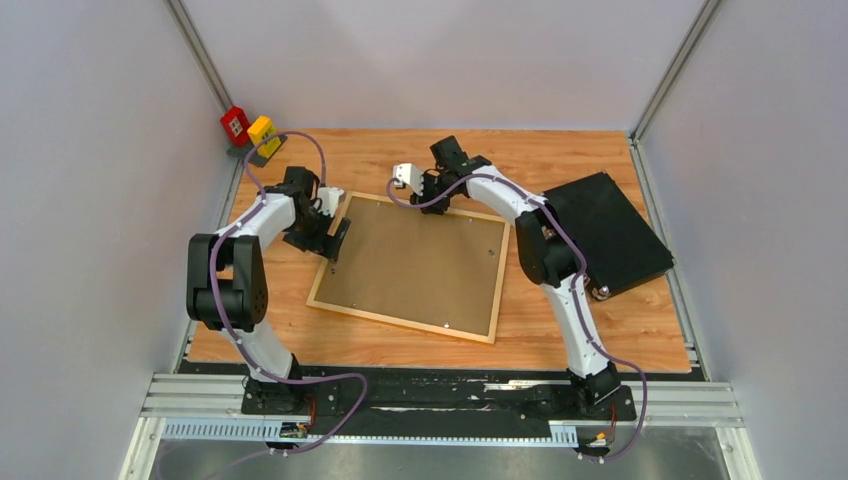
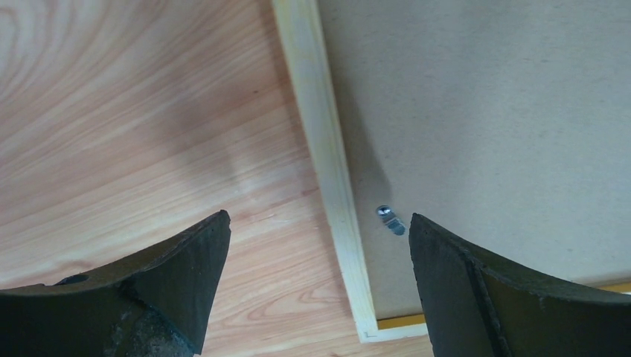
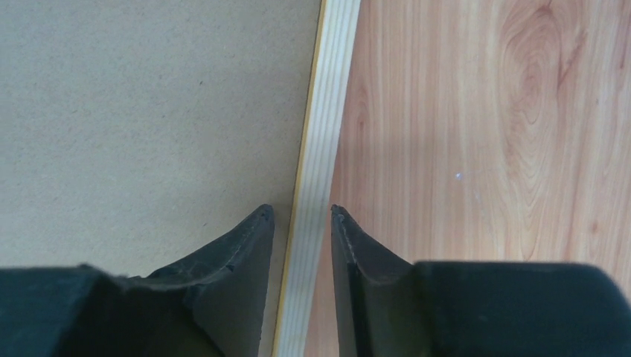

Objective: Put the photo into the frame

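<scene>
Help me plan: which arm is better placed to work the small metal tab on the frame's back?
Left. The tab lies between the left gripper's open fingers; the right gripper straddles a bare stretch of the frame's rail.

Black case (image 1: 607,232) right; red box (image 1: 235,124) far-left corner.

— What do you have on your table?
— Your wood-grain table (image 1: 400,160) carries the frame (image 1: 400,321), lying flat near the middle with its back up. It sits slightly askew, and a brown hardboard panel (image 1: 410,265) fills it.
— Anything else?
— On your right lies a black case (image 1: 608,232), also turned askew. It is close to the table's right edge and apart from the frame.
</scene>
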### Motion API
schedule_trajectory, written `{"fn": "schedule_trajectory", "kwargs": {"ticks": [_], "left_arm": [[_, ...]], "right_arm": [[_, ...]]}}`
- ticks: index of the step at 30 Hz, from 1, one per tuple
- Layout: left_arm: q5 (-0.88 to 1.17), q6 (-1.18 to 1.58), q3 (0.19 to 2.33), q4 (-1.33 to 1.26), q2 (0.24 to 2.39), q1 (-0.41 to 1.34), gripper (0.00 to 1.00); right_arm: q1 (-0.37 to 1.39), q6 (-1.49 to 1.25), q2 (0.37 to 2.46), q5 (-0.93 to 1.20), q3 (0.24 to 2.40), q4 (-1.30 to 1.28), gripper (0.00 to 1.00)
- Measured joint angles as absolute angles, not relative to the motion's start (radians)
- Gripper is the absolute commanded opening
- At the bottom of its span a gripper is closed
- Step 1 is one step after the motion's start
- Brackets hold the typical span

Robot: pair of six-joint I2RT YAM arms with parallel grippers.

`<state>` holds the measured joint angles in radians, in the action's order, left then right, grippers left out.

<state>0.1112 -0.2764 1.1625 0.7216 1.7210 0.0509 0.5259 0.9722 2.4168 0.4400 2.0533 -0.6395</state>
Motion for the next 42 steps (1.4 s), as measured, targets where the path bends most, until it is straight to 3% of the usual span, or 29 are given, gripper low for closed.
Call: {"fn": "schedule_trajectory", "kwargs": {"ticks": [21, 32, 42], "left_arm": [[0.2, -0.302, 1.139, 0.715, 1.725, 0.052, 0.82], [0.194, -0.294, 1.102, 0.685, 1.744, 0.065, 0.75], [0.211, -0.286, 1.096, 0.684, 1.744, 0.069, 0.62]], "right_arm": [[0.526, 0.71, 2.246, 0.366, 1.832, -0.562, 0.39], [0.506, 0.531, 2.098, 0.317, 1.709, -0.538, 0.48], [0.436, 0.298, 1.831, 0.279, 1.411, -0.517, 0.54]]}}
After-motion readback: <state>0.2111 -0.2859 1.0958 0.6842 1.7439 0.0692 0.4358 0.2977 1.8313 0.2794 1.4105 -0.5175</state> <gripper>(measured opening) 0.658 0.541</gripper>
